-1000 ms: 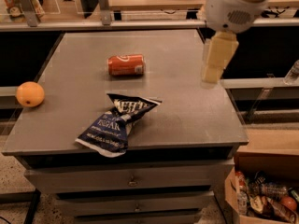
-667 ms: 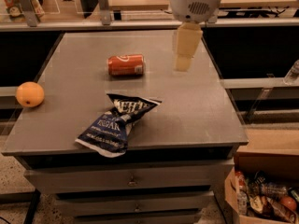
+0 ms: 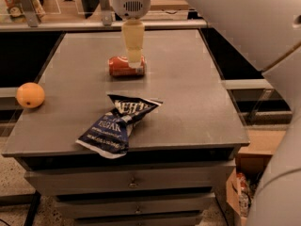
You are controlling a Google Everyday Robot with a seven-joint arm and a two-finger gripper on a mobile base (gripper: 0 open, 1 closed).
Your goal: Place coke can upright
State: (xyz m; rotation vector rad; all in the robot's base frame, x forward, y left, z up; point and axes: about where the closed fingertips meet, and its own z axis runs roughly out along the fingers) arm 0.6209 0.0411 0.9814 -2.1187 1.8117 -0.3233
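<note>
The coke can is red-orange and lies on its side on the grey table, toward the middle back. My gripper hangs from its white wrist right above the can's right end and covers part of the can from view. The pale yellow fingers point down at the can.
A round orange fruit sits at the table's left edge. A dark blue chip bag lies crumpled near the front edge, in front of the can. My white arm fills the upper right. Drawers are under the table, a box of items at lower right.
My gripper has moved left across the table from its right side to above the can's right end. The can, the fruit and the bag have not moved.
</note>
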